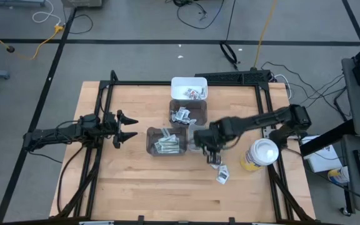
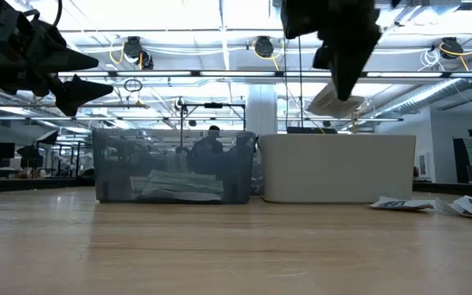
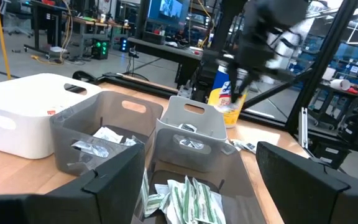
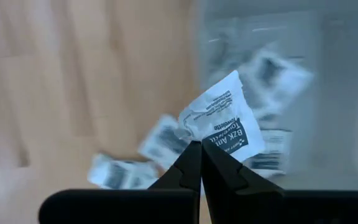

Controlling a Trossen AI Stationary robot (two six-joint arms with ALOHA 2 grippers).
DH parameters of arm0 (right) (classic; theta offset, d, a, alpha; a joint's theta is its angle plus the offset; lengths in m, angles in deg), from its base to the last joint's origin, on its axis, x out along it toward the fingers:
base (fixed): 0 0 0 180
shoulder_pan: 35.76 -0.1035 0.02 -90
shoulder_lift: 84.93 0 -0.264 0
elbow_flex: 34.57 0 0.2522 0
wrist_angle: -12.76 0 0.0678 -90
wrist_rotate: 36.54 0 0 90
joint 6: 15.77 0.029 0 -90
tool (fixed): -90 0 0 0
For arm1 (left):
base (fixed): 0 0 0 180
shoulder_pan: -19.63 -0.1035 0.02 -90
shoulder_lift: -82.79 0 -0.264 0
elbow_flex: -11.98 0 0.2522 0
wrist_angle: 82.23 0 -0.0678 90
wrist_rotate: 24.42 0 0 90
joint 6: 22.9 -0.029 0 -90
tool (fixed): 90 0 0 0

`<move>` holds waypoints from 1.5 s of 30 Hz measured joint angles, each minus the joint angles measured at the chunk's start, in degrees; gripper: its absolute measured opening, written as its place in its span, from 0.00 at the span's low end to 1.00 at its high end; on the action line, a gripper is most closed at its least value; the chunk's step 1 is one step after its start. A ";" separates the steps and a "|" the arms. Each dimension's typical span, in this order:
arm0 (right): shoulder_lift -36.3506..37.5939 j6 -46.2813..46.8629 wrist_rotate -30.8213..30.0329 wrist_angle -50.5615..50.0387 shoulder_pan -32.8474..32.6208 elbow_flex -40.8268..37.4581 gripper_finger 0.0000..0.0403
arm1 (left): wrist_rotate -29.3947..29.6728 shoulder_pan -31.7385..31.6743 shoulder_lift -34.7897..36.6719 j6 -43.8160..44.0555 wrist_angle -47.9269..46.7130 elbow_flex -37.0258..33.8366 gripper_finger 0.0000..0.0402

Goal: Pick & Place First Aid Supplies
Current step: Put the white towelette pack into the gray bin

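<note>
My right gripper [image 1: 212, 155] points down, above the table beside the grey bins, and is shut on a white sachet with dark print [image 4: 225, 121]. It also shows at the top of the low view [image 2: 347, 57]. More sachets [image 1: 220, 172] lie flat on the wood below it; they also show in the right wrist view [image 4: 157, 144]. My left gripper [image 1: 127, 128] is open and empty, held level above the table's left part, facing the bins [image 3: 191, 130]. My right gripper pinches the sachet's lower edge [image 4: 202, 140] between its two fingertips, coming from above and pointing down. The sachet is lifted clear of the table, crumpled a little, and stands out past the fingertips.
A white bin [image 1: 189, 87] stands at the far side, with a clear grey bin [image 1: 188, 114] of packets in front of it. Two more grey bins [image 1: 165, 140] hold packets at mid-table. A yellow canister with a white lid [image 1: 261, 155] stands right of my right gripper.
</note>
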 joint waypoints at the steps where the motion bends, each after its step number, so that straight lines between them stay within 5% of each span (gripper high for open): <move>1: 0.28 -0.89 -0.01 0.00 1.39 0.02 0.00 | 0.00 -0.01 -0.01 0.00 0.00 -0.01 0.77; 13: 0.88 -4.62 0.04 -1.97 14.07 0.00 0.00 | 0.00 -0.02 -0.02 0.00 0.00 0.00 0.77; 36: -3.30 -1.37 -0.03 14.28 12.26 -14.05 0.00 | 0.00 -0.02 -0.02 0.00 0.00 -0.01 0.77; 40: -3.26 -1.35 -0.04 14.95 12.26 -14.05 0.06 | 0.00 -0.02 -0.02 0.00 0.00 -0.02 0.77; 45: -3.26 -0.73 0.08 14.45 12.35 -14.08 0.25 | 0.00 -0.02 0.00 0.01 0.00 -0.02 0.77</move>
